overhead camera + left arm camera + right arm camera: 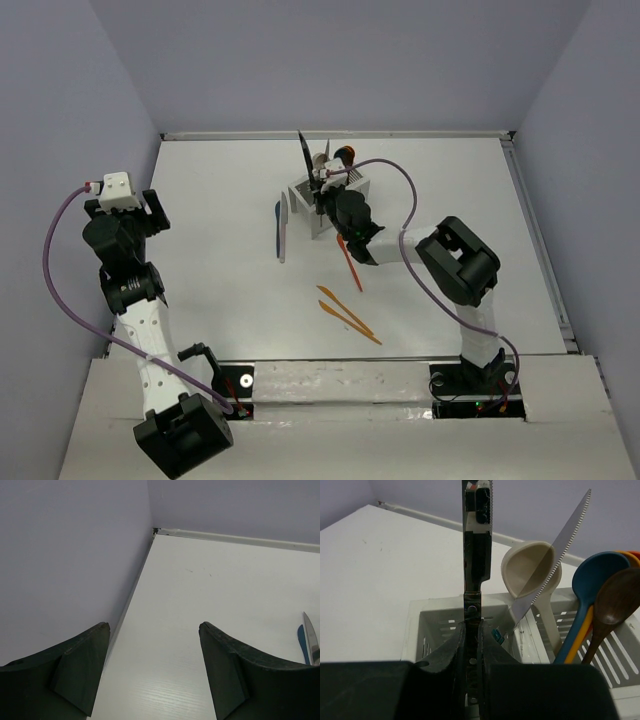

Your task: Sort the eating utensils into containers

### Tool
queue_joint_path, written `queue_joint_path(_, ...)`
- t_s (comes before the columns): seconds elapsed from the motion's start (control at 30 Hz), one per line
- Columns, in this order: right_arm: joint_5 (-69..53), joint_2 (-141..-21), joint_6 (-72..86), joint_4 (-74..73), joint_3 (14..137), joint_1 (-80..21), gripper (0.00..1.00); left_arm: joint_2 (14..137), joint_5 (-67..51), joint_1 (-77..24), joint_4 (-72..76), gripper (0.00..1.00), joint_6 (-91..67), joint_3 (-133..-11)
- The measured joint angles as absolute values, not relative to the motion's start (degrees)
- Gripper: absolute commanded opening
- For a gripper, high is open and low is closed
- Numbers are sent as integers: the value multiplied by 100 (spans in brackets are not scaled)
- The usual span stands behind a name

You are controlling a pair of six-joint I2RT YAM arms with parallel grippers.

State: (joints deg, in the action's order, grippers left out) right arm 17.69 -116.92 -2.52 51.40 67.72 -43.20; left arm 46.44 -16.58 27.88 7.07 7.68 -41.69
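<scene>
**Right hand grips black knife at caddy; left hand idle**

- Right hand (471, 630): fingers pinched shut on the handle of a black knife (476, 540). The blade stands upright, with the serrated edge showing near the tip. It is held over the left compartment of the caddy (435, 625). The hand hides the knife's lower end, so I cannot tell whether it is inside.
- Caddy: white with slotted sides. It sits in the far half of the desk (200, 300), about midway between the left and right edges.
- In the caddy: a leaning knife (560, 545), grey and serrated, tilts right across a beige spoon (525, 570). A blue spoon (595, 575) and a brown spoon (620, 597) stand bowl-up in the right compartment, with a bit of orange behind them. Which compartment the leaning knife sits in is unclear.
- Left hand (153, 645): jaws wide apart and holding nothing. It is raised near the desk's left edge, well apart from the caddy.
- Loose on the desk: a blue utensil (278, 225) and a loose grey knife (285, 235) lie side by side just left of the caddy. Three orange utensils (345, 312) lie nearer the front edge, one of them partly under the right arm. Their kind is too small to tell.
</scene>
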Motion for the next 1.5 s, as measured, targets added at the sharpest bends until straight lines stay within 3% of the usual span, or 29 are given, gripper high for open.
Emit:
queue_joint_path(0.13, 1723, -11782, -235, 5280, 6775, -4320, 36, 4644, -1662, 2788, 707, 83, 768, -4169)
queue_joint_path(0.23, 1651, -11780, -215, 5354, 6733, -4320, 45, 4644, -1664, 2788, 709, 83, 768, -4169)
queue_joint_path(0.37, 1592, -11703, -263, 5452, 6576, -4320, 56, 4644, -1673, 2788, 709, 83, 768, -4169)
queue_joint_path(0.6, 1651, -10853, -593, 5196, 5979, -4418, 59, 4641, -1691, 2788, 709, 84, 768, -4169)
queue_joint_path(0.73, 1592, -9627, -364, 3406, 6064, -4600, 61, 4641, -1712, 2788, 711, 84, 768, -4169)
queue_joint_path(0.8, 1378, -9185, -75, 2056, 6698, -4659, 63, 4641, -1741, 2788, 716, 84, 768, -4169)
queue_joint_path(0.9, 1116, -8908, 414, 355, 7509, -4661, 77, 4641, -1785, 2788, 746, 84, 770, -4154)
queue_joint_path(0.93, 1087, -8833, 556, 34, 7529, -4661, 84, 4641, -1796, 2788, 757, 84, 770, -4145)
queue_joint_path(1.03, 1111, -8750, 1002, -1142, 7308, -4659, 92, 4644, -1831, 2788, 768, 85, 770, -4099)
queue_joint_path(1.13, 1205, -9043, 1234, -1903, 7081, -4659, 90, 4646, -1865, 2788, 755, 85, 770, -4084)
queue_joint_path(1.3, 1350, -9909, 1481, -2735, 7067, -4659, 70, 4644, -1870, 2788, 744, 85, 775, -4084)
queue_joint_path(1.5, 1352, -10510, 1483, -2882, 7179, -4595, 59, 4644, -1874, 2788, 742, 86, 794, -4084)
